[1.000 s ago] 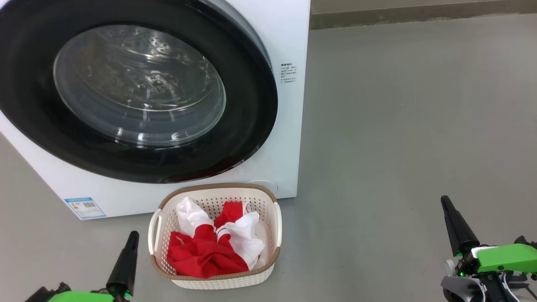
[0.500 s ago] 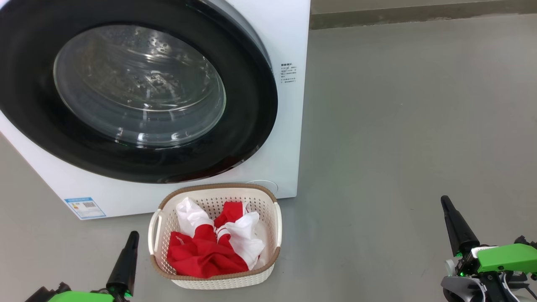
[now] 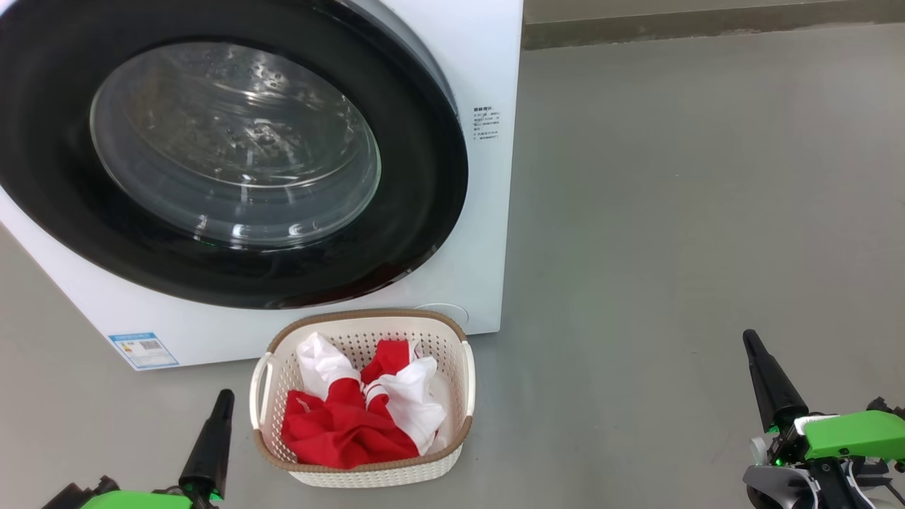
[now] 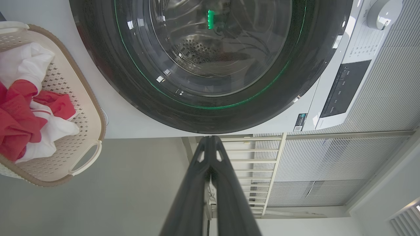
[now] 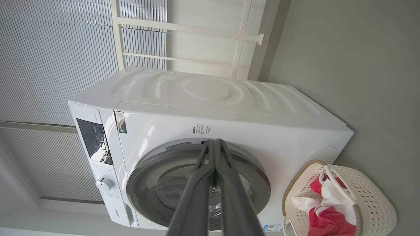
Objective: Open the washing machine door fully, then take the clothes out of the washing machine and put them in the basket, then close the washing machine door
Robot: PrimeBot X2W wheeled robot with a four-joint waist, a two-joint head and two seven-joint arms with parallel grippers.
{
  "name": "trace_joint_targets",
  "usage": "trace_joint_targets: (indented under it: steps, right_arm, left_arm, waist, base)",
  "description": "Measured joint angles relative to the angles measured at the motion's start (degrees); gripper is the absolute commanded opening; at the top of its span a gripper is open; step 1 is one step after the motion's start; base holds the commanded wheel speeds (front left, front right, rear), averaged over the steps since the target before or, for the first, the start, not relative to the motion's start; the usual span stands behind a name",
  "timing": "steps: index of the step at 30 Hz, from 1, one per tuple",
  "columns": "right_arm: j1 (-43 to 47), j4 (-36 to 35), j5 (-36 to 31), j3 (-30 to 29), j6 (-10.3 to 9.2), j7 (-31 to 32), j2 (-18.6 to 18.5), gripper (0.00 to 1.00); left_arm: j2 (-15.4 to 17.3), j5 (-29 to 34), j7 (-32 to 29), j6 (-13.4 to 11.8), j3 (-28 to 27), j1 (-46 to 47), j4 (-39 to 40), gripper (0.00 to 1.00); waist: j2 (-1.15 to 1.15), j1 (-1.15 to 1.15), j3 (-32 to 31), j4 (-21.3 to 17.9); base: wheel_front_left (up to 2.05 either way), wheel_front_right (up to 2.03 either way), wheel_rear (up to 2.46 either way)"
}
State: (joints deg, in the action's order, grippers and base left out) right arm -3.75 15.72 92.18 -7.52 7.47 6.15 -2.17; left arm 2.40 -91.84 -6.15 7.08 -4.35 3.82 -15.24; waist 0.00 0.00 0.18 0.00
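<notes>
Left gripper (image 3: 223, 401): fingers pressed together, empty.
Right gripper (image 3: 749, 341): fingers pressed together, empty.
Basket (image 3: 368, 316): on the floor (image 3: 672, 212), just right of the left fingertips, well apart from the right gripper.
Clothes (image 3: 339, 424): red and white, heaped inside the basket.
Washing machine door (image 3: 424, 212): shut against the washing machine (image 3: 488, 71), ahead of both grippers.

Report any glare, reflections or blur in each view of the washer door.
Head view: white highlights streak the glass of the washing machine door, whose black rim is glossy. Left wrist view: a green ring and a bright green spot reflect off it. Right wrist view: the right gripper looks soft, close to the lens.
</notes>
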Motion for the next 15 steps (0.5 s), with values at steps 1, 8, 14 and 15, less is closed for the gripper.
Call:
trace_joint_targets:
  steps: [1, 8, 14, 15]
  right_arm:
    - [0.0, 0.0, 0.0, 0.0, 0.00, 0.0, 0.0, 0.00]
    - [0.0, 0.0, 0.0, 0.0, 0.00, 0.0, 0.0, 0.00]
    - [0.0, 0.0, 0.0, 0.0, 0.00, 0.0, 0.0, 0.00]
    - [0.0, 0.0, 0.0, 0.0, 0.00, 0.0, 0.0, 0.00]
  left_arm:
    - [0.0, 0.0, 0.0, 0.0, 0.0, 0.0, 0.0, 0.00]
    - [0.0, 0.0, 0.0, 0.0, 0.0, 0.0, 0.0, 0.00]
    - [0.0, 0.0, -0.1, 0.0, 0.0, 0.0, 0.0, 0.00]
    - [0.0, 0.0, -0.1, 0.0, 0.0, 0.0, 0.0, 0.00]
  waist:
    - [0.00, 0.00, 0.0, 0.0]
    - [0.00, 0.00, 0.0, 0.0]
    - [0.00, 0.00, 0.0, 0.0]
    - [0.00, 0.00, 0.0, 0.0]
  base:
    - [0.00, 0.00, 0.00]
    - [0.00, 0.00, 0.00]
    - [0.00, 0.00, 0.00]
    - [0.00, 0.00, 0.00]
